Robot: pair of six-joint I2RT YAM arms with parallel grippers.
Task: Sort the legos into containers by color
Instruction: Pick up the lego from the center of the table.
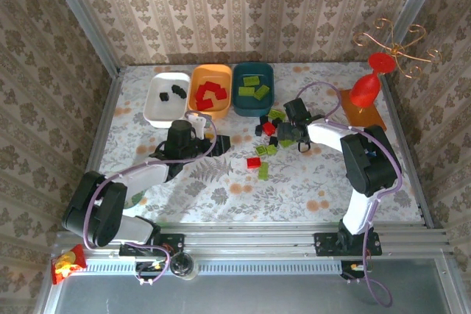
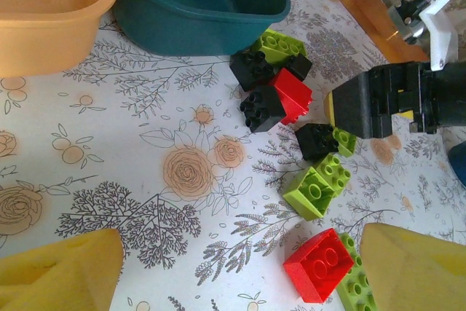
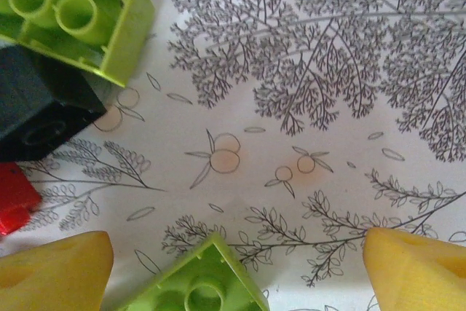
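We judge the sort about half done: each of the three containers carries bricks of a single colour, and a loose cluster of legos (image 1: 271, 136) lies unsorted on the table (image 1: 316, 178), just off centre toward one o'clock. From above, the containers stand side by side along the far edge. The white tray (image 1: 157, 112), at eleven o'clock, holds two or three black bricks (image 1: 176, 90). The orange tray (image 1: 197, 79), right beside it on its three o'clock side, holds about five red bricks (image 1: 210, 93). The teal tray (image 1: 254, 105), at twelve o'clock, holds three or four lime bricks (image 1: 255, 86). We see no brick in a wrong tray. What is left is the cluster at six o'clock of the teal tray: by our count about a dozen pieces, lime, black and red mixed, some touching one another. The left gripper (image 2: 240, 253) hovers at nine o'clock of that cluster with its yellow fingers spread wide and nothing pinched; a red brick (image 2: 318, 264) lies on the table just beside one finger. The right gripper (image 3: 233, 253) sits low over the cluster from the three o'clock side, fingers also spread. A lime brick (image 3: 195, 285) lies between them, close to one finger and clear of the other, so we read it as not gripped.
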